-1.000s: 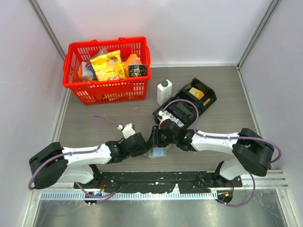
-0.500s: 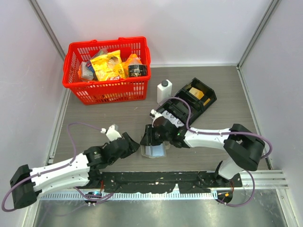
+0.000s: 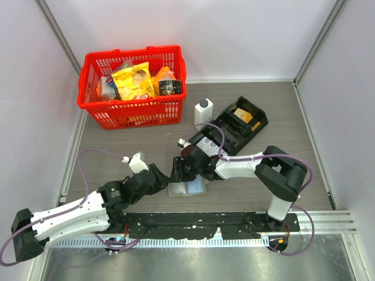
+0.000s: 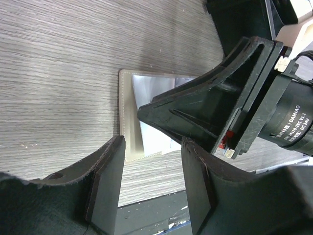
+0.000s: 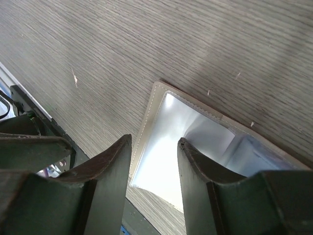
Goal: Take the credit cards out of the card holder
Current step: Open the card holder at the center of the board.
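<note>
Both jaws stand parted and empty: the left gripper [image 4: 151, 147] just beside the card holder [image 3: 190, 188], the right gripper [image 5: 153, 146] over it. Grey wood-grain table [image 3: 117, 146], pale walls. The holder lies open flat near the table's front edge, with a tan stitched rim and a shiny pale-blue inside.

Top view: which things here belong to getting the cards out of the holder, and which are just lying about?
Part of the job:
- card holder, lying open
- left tool, open, close to it
- right tool, open, above it

Just lying about:
- red basket
- white bottle
- black tray
</note>
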You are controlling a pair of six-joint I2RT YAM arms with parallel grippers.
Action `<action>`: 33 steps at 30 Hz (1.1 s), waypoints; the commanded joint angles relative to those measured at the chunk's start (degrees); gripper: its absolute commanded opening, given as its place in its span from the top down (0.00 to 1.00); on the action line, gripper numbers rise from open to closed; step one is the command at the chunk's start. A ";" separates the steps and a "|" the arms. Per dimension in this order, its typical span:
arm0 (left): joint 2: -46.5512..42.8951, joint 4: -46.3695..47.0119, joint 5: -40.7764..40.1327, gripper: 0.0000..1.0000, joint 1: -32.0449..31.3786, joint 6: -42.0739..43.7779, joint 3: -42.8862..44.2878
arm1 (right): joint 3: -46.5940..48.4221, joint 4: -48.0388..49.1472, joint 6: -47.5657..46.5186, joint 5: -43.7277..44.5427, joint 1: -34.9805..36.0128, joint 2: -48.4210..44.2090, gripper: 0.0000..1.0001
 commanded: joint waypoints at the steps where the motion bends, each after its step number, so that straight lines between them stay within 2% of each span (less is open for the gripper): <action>1: 2.89 3.49 1.43 0.48 -0.22 2.71 3.75 | 2.85 -2.15 -2.33 0.59 0.34 -2.42 0.51; 13: 6.94 7.88 5.30 0.55 -0.22 4.30 7.80 | 3.46 -7.95 -4.89 6.05 0.34 -8.40 0.52; 25: 6.94 8.67 6.70 0.56 -0.14 5.17 10.61 | 2.15 -9.01 -5.15 7.98 -0.54 -13.85 0.51; 27: 7.82 8.68 7.32 0.56 -0.22 5.44 11.49 | 1.10 -9.28 -4.89 8.77 -0.98 -14.81 0.55; 30: 8.96 9.20 8.46 0.56 -0.13 6.14 12.72 | -0.14 -8.05 -4.27 6.94 -1.16 -15.52 0.69; 33: 9.49 9.20 8.55 0.57 -0.14 6.58 13.43 | -1.63 -3.33 -2.61 3.33 -1.07 -14.21 0.78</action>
